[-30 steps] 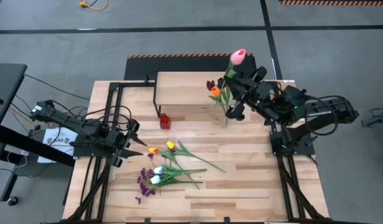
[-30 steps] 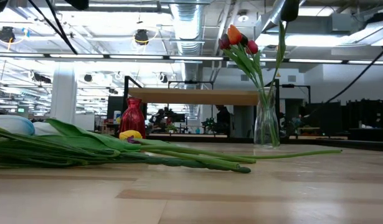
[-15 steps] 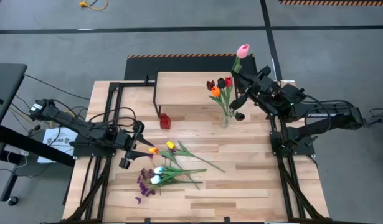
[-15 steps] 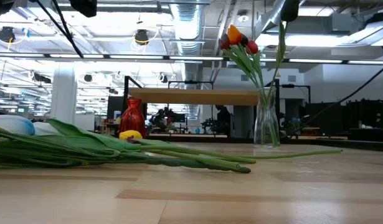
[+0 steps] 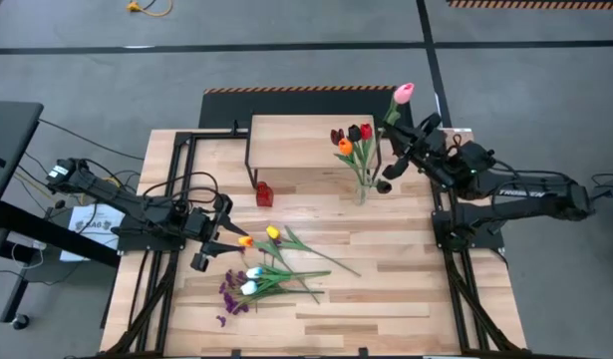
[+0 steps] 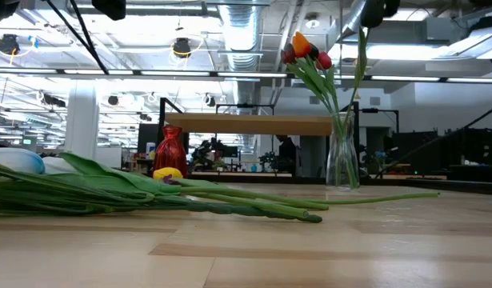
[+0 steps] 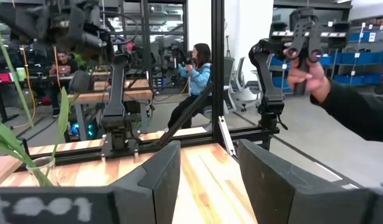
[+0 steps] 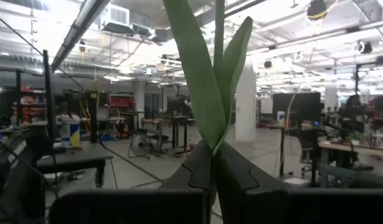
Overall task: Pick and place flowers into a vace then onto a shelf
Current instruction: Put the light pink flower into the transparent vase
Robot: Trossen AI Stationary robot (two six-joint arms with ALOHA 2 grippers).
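Note:
Several tulips and purple sprigs (image 5: 266, 269) lie flat on the wooden table; in the low view their stems (image 6: 150, 196) run across it. My left gripper (image 5: 222, 239) stands open just left of their blooms, nothing between its fingers (image 7: 207, 186). A glass vase (image 5: 363, 187) holding red, orange and maroon tulips (image 6: 306, 50) stands on the table in front of the shelf (image 5: 306, 140). My right gripper (image 5: 388, 170) is beside the vase, shut on a pink tulip (image 5: 404, 93). My right gripper pinches the pink tulip's green stem (image 8: 214, 146) between its two shut fingers, where the leaves branch off. The fingers come from the table's right side and lie across the stem. The tulip stands about upright, lifted clear of the table, and its lower stem (image 6: 361, 60) hangs toward the vase mouth.
A small red vase (image 5: 264, 193) stands on the table by the shelf's left leg. Black frame rails (image 5: 176, 170) run along the table's left and right sides. Beyond the table, a person's hand (image 7: 309, 74) holds a control handle.
My right gripper has drawn back toward the table's right edge and sunk a little, still shut on the pink tulip, whose bloom has shifted right with it. My left gripper has edged right toward the blooms on the table, then stopped.

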